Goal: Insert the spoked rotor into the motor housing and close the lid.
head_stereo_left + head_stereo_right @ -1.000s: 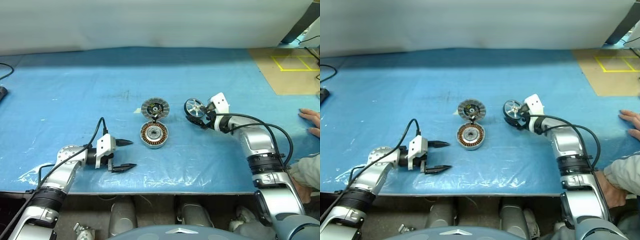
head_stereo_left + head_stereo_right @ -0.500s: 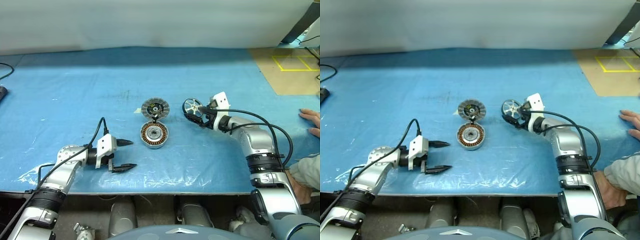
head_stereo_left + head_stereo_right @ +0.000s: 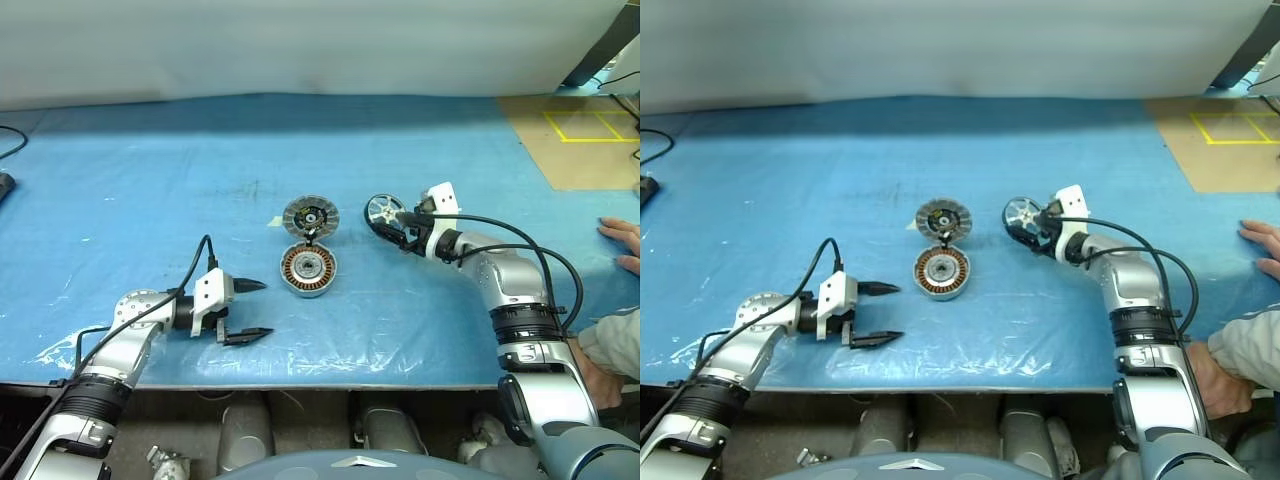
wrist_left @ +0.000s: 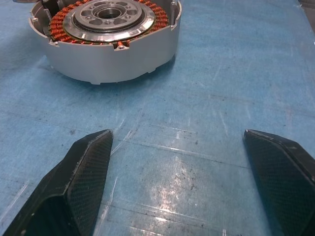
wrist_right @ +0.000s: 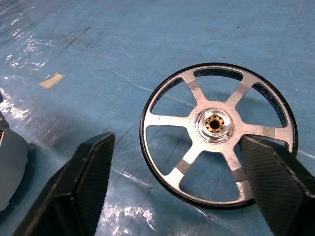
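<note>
I log blue sheeted table (image 3: 150, 180), bare beyond my spread left gripper (image 3: 245, 311); spoked rotor (image 5: 216, 135) hangs tilted on my spread right gripper's (image 5: 182, 191) right finger, motor housing (image 3: 308, 269) between both.

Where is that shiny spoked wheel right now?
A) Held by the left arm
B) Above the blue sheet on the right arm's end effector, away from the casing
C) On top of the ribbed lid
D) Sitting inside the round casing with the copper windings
B: the rotor hangs above the blue sheet on the right end effector, apart from the housing, whose windings are uncovered.
</note>
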Robot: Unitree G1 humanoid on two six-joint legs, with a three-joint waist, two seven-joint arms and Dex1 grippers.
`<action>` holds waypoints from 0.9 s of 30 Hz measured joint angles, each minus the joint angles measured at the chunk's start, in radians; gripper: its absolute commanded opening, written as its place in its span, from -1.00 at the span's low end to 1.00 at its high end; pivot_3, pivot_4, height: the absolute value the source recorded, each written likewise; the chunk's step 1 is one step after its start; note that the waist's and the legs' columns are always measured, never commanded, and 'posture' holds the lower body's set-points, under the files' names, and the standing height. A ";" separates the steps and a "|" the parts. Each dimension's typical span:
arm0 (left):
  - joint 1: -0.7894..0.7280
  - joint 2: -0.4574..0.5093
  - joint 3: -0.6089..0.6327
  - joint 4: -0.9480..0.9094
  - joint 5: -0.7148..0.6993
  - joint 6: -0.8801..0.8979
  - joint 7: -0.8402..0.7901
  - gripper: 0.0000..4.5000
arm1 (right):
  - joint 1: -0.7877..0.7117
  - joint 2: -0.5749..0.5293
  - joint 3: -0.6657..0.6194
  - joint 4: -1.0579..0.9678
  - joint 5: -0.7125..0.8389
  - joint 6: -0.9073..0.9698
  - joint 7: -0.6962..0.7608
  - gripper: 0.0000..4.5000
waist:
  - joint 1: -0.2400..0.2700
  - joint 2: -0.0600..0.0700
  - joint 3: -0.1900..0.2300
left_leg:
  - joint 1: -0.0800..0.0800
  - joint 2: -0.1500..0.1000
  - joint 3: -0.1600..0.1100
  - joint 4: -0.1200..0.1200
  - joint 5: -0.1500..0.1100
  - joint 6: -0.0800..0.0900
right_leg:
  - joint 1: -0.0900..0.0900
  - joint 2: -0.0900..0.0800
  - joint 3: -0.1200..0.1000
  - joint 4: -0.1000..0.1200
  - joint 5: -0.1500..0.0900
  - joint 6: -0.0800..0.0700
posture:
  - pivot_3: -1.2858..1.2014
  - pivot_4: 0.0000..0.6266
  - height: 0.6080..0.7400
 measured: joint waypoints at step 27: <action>-0.002 -0.003 -0.004 0.031 0.003 -0.038 0.008 1.00 | -0.026 0.017 0.014 0.062 -0.034 -0.045 -0.031 0.34 | -0.001 0.001 -0.001 | 0.004 0.000 0.002 -0.001 0.000 0.000 | 0.002 0.000 0.001 0.000 0.000 0.000 | 0.03 -0.52 1.00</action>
